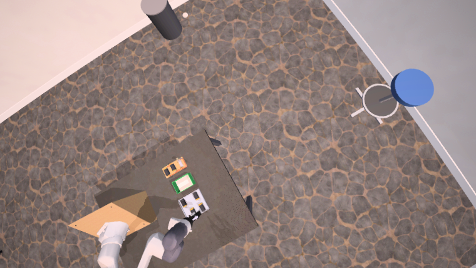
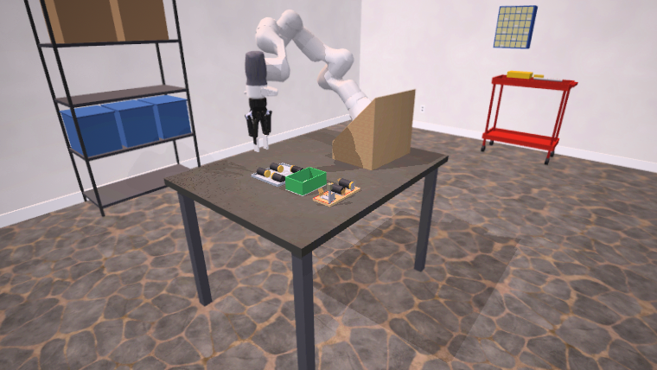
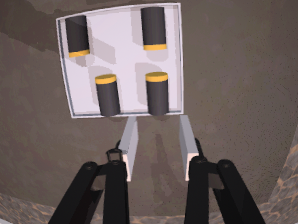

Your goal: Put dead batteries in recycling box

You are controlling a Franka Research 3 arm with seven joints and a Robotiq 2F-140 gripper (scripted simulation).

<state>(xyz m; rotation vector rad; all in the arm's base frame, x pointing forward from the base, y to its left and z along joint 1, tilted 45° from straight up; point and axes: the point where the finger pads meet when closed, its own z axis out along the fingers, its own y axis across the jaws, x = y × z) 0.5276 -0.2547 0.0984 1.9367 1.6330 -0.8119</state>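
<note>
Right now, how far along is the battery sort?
Done: nothing visible; the green recycling box looks empty and upright. In hand: nothing; the gripper hangs open near the white tray with four batteries. Left: two more batteries sit on the orange board; both dead ones have yet to be binned.

Table top (image 2: 257, 207): dark, matt, finely speckled. Battery tray (image 3: 173, 43): smooth, pale, plastic-looking. Recycling box (image 2: 301, 184): glossy green; wedge at 12 o'clock (image 2: 385, 133): wood-grained.

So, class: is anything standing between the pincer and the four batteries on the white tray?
Nothing visible. The pincer hangs empty, partly open, above the table, with open air down to the white tray.
</note>
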